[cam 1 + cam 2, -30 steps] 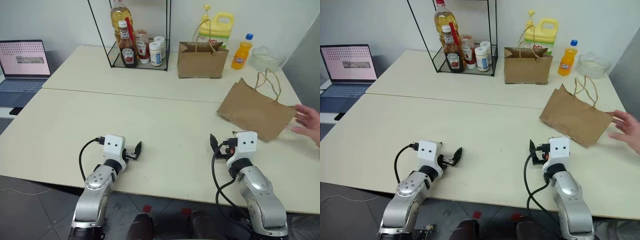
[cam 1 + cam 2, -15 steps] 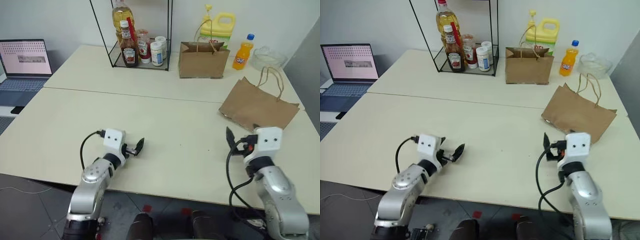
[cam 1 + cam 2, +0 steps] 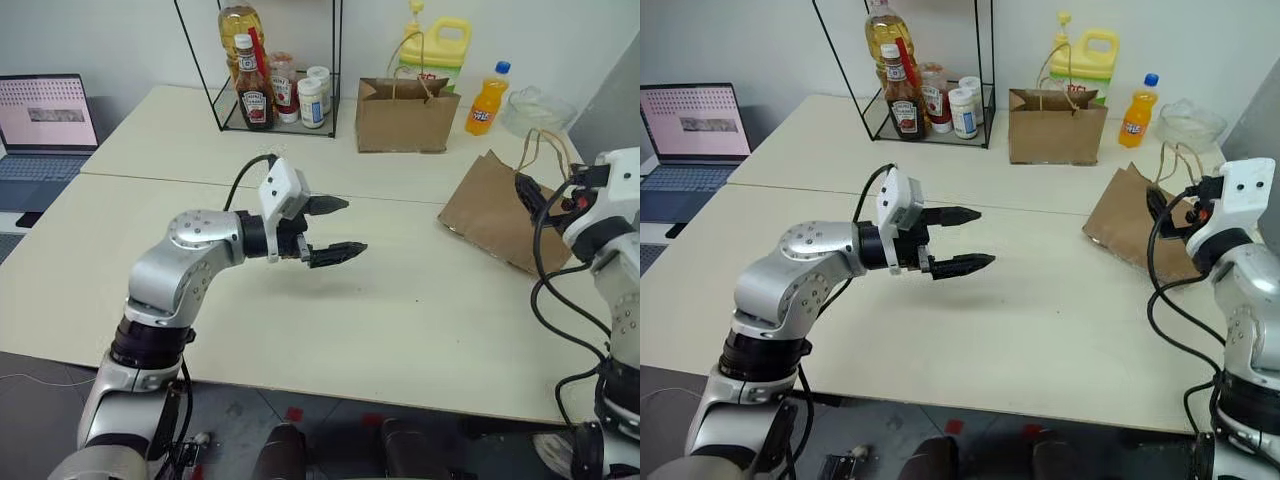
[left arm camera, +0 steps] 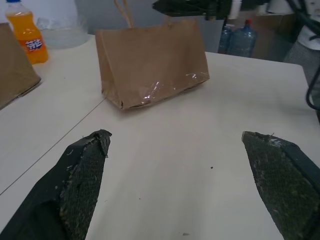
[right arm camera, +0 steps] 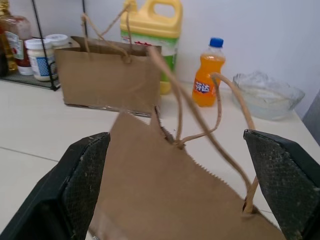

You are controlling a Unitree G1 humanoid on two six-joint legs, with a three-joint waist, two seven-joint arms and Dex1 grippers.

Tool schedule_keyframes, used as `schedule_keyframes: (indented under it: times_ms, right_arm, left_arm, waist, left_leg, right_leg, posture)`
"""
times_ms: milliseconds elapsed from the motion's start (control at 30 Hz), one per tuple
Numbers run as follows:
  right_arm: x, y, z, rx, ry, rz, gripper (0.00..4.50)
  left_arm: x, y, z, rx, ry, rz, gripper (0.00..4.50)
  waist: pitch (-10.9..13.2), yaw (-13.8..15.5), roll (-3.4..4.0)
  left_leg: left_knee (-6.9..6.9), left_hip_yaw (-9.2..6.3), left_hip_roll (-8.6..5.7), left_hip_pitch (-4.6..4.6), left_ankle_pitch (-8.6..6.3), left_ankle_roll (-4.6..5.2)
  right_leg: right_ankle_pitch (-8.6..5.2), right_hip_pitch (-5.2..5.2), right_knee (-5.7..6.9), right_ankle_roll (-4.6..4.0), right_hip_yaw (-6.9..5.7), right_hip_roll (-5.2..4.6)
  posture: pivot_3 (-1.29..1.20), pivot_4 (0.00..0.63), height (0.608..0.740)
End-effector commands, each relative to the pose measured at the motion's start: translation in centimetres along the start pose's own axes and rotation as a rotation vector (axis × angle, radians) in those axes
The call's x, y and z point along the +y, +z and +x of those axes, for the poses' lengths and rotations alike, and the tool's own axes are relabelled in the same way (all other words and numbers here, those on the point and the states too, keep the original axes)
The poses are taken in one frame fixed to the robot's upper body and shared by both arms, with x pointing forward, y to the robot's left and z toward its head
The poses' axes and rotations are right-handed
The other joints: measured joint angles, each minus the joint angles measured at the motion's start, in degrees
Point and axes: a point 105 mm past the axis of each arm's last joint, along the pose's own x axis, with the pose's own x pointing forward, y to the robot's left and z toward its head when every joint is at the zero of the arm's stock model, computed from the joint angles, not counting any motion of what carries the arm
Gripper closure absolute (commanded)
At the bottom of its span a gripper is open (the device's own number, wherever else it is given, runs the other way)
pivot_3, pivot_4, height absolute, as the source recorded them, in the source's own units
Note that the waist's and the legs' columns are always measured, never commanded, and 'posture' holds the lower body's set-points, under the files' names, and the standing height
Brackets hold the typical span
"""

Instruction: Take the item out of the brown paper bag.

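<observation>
Brown paper bag point(image 3: 497, 213) lying just ahead of wide-open right gripper point(image 3: 530, 195), well apart from wide-open left gripper point(image 3: 333, 228).

Silver-grey jointed arms, white boxy wrist camera housings, looping black cables, black textured two-fingered left end effector point(image 3: 328, 229)

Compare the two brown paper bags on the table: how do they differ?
The near bag leans tilted and creased at the table's right edge; the far bag stands upright and neat by the yellow jug. The near bag looks wider. Both are brown paper with cord handles.
</observation>
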Motion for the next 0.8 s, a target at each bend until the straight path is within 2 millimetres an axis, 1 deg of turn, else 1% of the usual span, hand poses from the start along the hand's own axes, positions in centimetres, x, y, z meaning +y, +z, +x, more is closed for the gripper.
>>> schedule_keyframes:
  times_ms: [33, 100, 167, 300, 400, 500, 600, 800]
  right_arm:
    - [-2.2, 1.5, 0.5, -0.018, -0.027, 0.03, 0.0]
    - [-2.7, 1.4, 0.9, -0.001, -0.025, 0.043, 0.0]
    - [-2.7, 1.1, 1.4, 0.025, -0.001, 0.065, 0.0]
    - [-3.1, 0.3, 2.3, 0.077, 0.023, 0.135, 0.0]
    - [-2.7, -0.2, 3.2, 0.111, 0.084, 0.253, 0.0]
    - [-2.1, -0.1, 4.0, 0.128, 0.149, 0.349, 0.0]
    - [-1.5, 0.3, 5.2, 0.14, 0.192, 0.385, 0.0]
    - [-0.8, -0.6, 6.8, 0.184, 0.204, 0.383, 0.0]
  left_arm:
    - [-0.1, 1.8, -0.4, -0.02, -0.046, 0.069, 0.02]
    - [0.2, 2.3, -0.5, -0.029, -0.032, 0.086, 0.02]
    - [0.3, 2.6, -0.7, -0.039, -0.028, 0.084, 0.02]
    - [0.0, 2.7, -1.1, -0.027, -0.043, 0.088, 0.02]
    - [-0.1, 2.7, -1.1, -0.016, -0.053, 0.099, 0.02]
    - [-0.2, 2.8, -1.2, -0.016, -0.056, 0.103, 0.02]
    - [-0.3, 2.9, -1.2, -0.016, -0.058, 0.107, 0.02]
    - [-0.3, 3.0, -1.4, -0.019, -0.043, 0.11, 0.02]
  waist:
    - [0.03, 0.03, 0.02]
    - [0.03, 0.03, 0.01]
    - [0.04, 0.02, 0.01]
    - [0.06, -0.06, 0.02]
    - [0.08, -0.15, 0.05]
    - [0.1, -0.14, 0.07]
    - [0.11, -0.16, 0.09]
    - [0.11, -0.15, 0.08]
  left_leg:
    - [0.0, 0.01, 0.0, -0.02, 0.0, 0.0]
    - [-0.02, 0.0, 0.01, -0.04, 0.0, 0.0]
    - [-0.02, 0.04, 0.01, -0.06, 0.0, -0.01]
    - [0.0, 0.16, 0.01, -0.07, 0.01, -0.02]
    - [0.02, 0.18, 0.01, -0.06, 0.01, 0.0]
    - [0.05, 0.18, 0.01, -0.06, 0.02, 0.02]
    - [0.05, 0.22, 0.01, -0.07, 0.03, 0.01]
    - [0.04, 0.26, 0.02, -0.1, 0.1, -0.12]
  right_leg:
    - [0.0, -0.02, 0.0, 0.0, 0.01, 0.0]
    - [0.0, -0.04, -0.01, 0.0, -0.02, 0.0]
    - [0.0, -0.04, -0.02, 0.0, 0.0, -0.01]
    - [0.0, -0.09, -0.01, 0.0, 0.1, -0.02]
    - [0.0, -0.1, 0.03, 0.0, 0.11, -0.02]
    - [0.0, -0.1, 0.06, 0.0, 0.12, -0.02]
    - [0.0, -0.1, 0.04, 0.0, 0.14, -0.02]
    - [0.0, -0.14, 0.02, 0.0, 0.14, -0.04]
  posture:
    - [0.0, 0.15, 0.74]
    - [0.0, 0.15, 0.74]
    - [0.0, 0.15, 0.74]
    - [0.0, 0.15, 0.74]
    - [0.0, 0.15, 0.74]
    - [0.0, 0.15, 0.74]
    - [0.0, 0.15, 0.74]
    - [0.0, 0.15, 0.74]
